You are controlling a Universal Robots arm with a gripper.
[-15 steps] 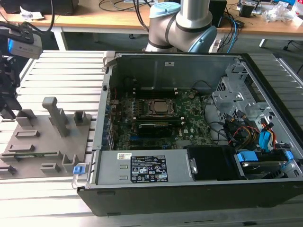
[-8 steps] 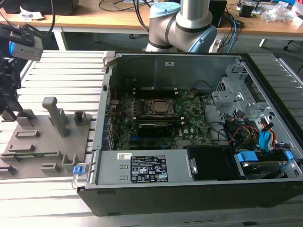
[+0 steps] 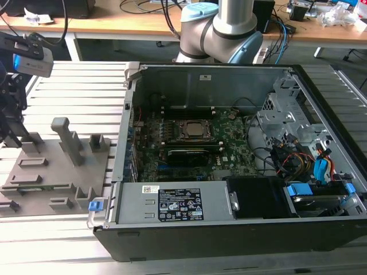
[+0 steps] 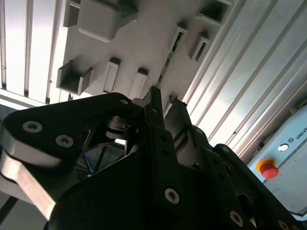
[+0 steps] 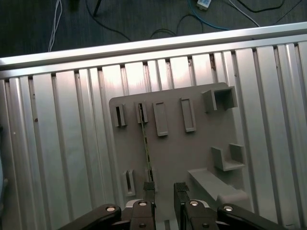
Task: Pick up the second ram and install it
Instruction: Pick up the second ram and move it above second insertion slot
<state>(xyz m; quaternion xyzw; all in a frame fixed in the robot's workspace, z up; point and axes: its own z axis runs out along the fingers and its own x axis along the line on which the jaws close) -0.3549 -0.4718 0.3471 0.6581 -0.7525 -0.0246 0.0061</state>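
Gripper: jaws part open with a narrow gap, nothing held. It hovers over the grey fixture plate, above the plate's edge at the exterior view's left.

Second ram: thin green stick standing on its long edge in the plate's slots. One end lies just beside one fingertip, not between the jaws.

Handling, judged: light and stiff, but brittle if twisted. Chips and contact edge are best left untouched. Hold: squarely across the two flat faces, near mid-length of the upper edge.

Farther off, at the exterior view's right: open computer case with its motherboard.
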